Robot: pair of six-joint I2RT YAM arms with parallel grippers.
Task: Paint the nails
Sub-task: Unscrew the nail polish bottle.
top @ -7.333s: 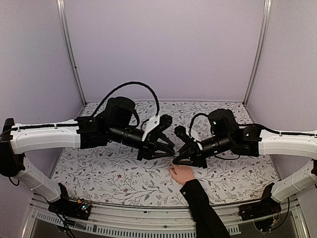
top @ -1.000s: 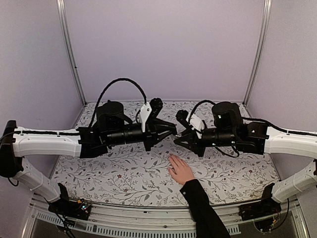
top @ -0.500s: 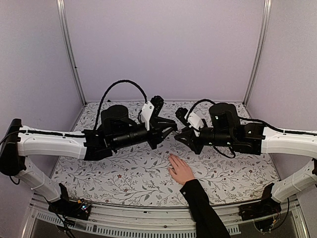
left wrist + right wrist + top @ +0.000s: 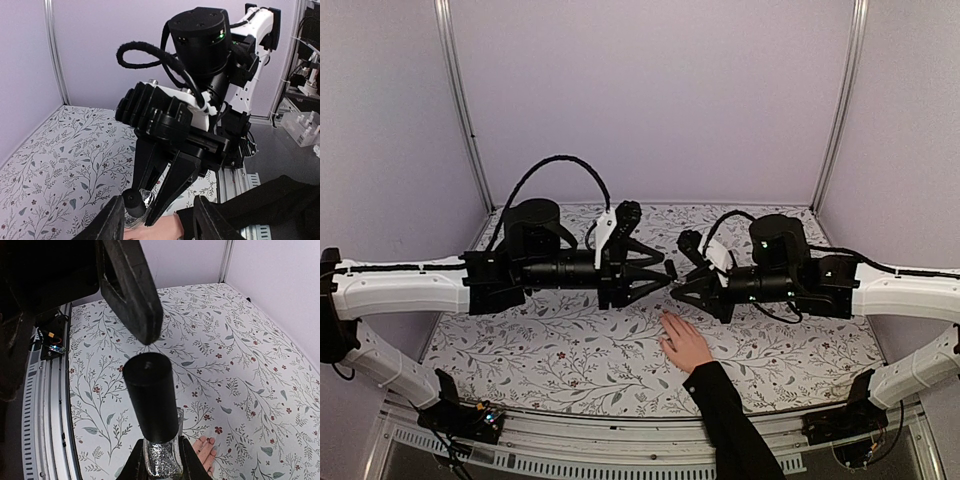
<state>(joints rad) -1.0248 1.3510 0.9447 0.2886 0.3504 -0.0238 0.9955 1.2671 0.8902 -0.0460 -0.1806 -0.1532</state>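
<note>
A light-skinned hand (image 4: 684,346) with a black sleeve lies flat on the floral table. Its nails (image 4: 214,441) show only in the right wrist view, as tiny pale tips. Above the fingers, my right gripper (image 4: 682,287) (image 4: 161,460) is shut on a small glitter-filled bottle (image 4: 161,462) with a tall black cap (image 4: 150,395). My left gripper (image 4: 663,272) (image 4: 159,220) faces it with its jaws spread, open. The cap (image 4: 133,200) sits just ahead, between the left gripper's fingers (image 4: 112,220), which do not touch it.
The floral tablecloth (image 4: 550,350) covers the table. Purple walls with metal posts (image 4: 460,100) close in the back and sides. The metal rail (image 4: 620,435) runs along the near edge, where the black sleeve (image 4: 725,420) crosses it.
My left gripper's jaws have spread apart at the bottle's cap, from partly open to wider open. Both arms have shifted a little; the hand has stayed put.
</note>
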